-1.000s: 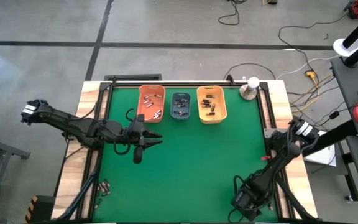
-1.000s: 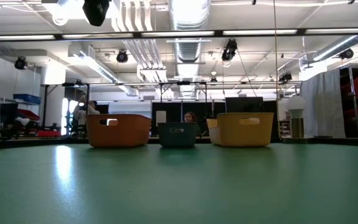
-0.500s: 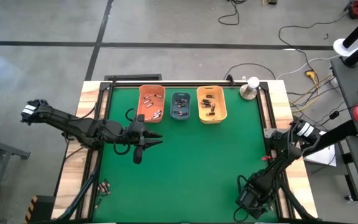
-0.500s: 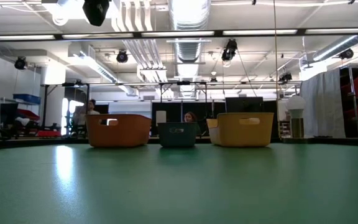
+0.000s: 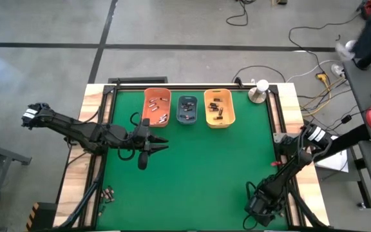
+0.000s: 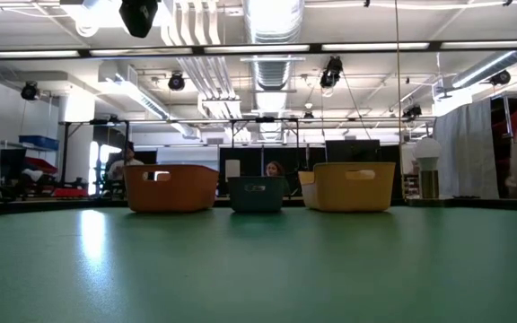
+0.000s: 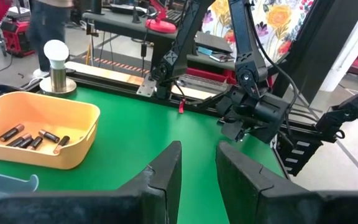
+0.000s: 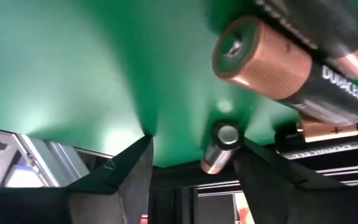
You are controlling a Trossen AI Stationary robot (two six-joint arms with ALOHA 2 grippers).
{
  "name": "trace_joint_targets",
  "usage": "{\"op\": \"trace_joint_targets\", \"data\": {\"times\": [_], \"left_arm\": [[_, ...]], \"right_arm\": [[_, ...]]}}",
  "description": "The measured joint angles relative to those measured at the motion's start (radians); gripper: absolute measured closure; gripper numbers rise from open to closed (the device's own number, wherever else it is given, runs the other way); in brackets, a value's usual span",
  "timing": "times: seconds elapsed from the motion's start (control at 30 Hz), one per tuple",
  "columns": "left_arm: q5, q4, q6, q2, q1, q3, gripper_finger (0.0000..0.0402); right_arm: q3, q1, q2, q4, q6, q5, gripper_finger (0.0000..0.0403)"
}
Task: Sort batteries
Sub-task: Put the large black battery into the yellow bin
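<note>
A green-topped surface point(image 5: 192, 174) framed in pale wood carries two dark arms and three small plastic bins lined up along its far edge. The orange bin point(image 5: 157, 106), the blue-grey bin point(image 5: 187, 109) and the yellow-orange bin point(image 5: 219, 107) each hold a scatter of tiny dark and silvery batteries point(image 5: 216, 109); from above their sizes are too small to tell apart.

The left arm reaches in from the surface's left side, and the left end effector point(image 5: 161, 142) hangs over the green just in front of the orange bin, its two dark fingers point(image 7: 166, 171) spread with nothing between them.

The right arm is folded low at the near right corner, where the right end effector point(image 5: 257, 207) points down at the surface's edge; its own camera shows its fingers point(image 8: 126, 171) parted close above the green, with a small silvery battery point(image 8: 219, 146) standing between them and a larger copper-topped black battery point(image 8: 278, 68) just beside, partly cut off. Whether the fingers touch either one cannot be made out.

The table-level camera shows neither arm, only the bins. A white bulb on a metal base point(image 5: 259, 91) stands at the far right corner.
</note>
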Motion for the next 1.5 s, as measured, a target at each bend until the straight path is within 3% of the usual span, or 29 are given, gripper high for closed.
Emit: {"op": "trace_joint_targets", "data": {"times": [0.67, 0.93, 1.07, 1.2, 1.5], "left_arm": [[-0.001, 0.000, 0.000, 0.001, 0.000, 0.000, 0.0322], [-0.003, 0.000, 0.013, 0.001, 0.000, 0.000, 0.0322], [-0.007, 0.001, 0.027, 0.002, 0.001, 0.000, 0.0322], [-0.014, 0.008, 0.033, 0.002, 0.003, 0.000, 0.0322], [-0.014, 0.023, 0.038, 0.001, 0.003, 0.000, 0.0322]], "right_arm": [[0.008, -0.001, -0.005, 0.016, 0.074, 0.054, 0.0347], [0.104, -0.027, -0.034, 0.010, 0.064, 0.126, 0.0351], [0.193, -0.089, -0.077, -0.047, 0.036, 0.271, 0.0352], [0.297, -0.191, -0.106, -0.260, -0.091, 0.456, 0.0356], [0.532, -0.514, -0.129, -0.575, -0.651, 0.754, 0.0354]]}}
